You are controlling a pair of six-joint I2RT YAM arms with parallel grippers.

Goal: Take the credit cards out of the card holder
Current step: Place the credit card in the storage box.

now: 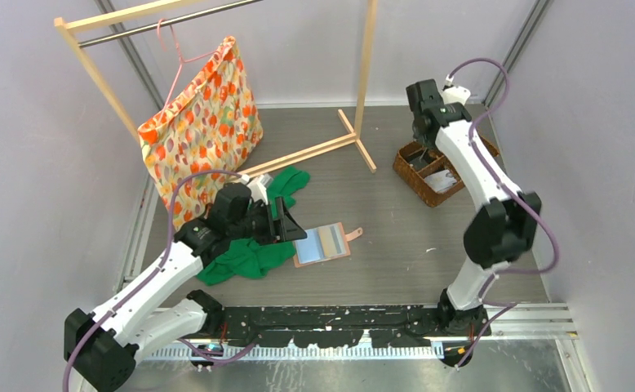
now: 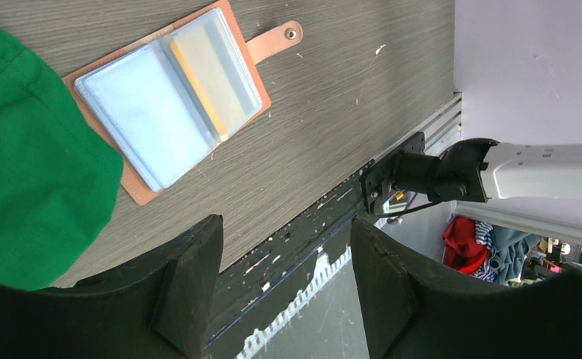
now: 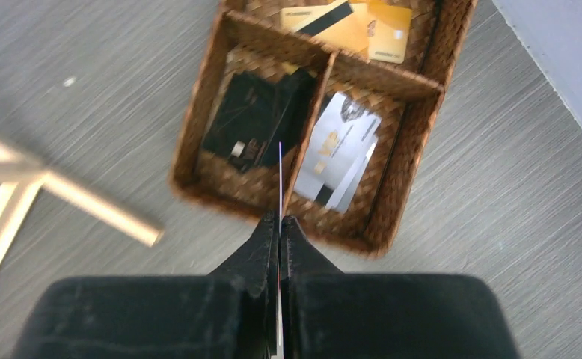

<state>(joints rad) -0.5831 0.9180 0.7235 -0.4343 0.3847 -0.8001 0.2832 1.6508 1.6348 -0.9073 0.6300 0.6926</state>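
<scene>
Card holder lies open toward the near edge of the table, touching green cloth; left gripper is beside it, fingers apart. Right gripper, above the basket near the far right corner, pinches a thin card edge-on

I get soft, even light from overhead, with only faint shadows. In my right wrist view the wooden rack foot smears out of focus, and in my left the card holder shows pale glare on its sleeves
</scene>
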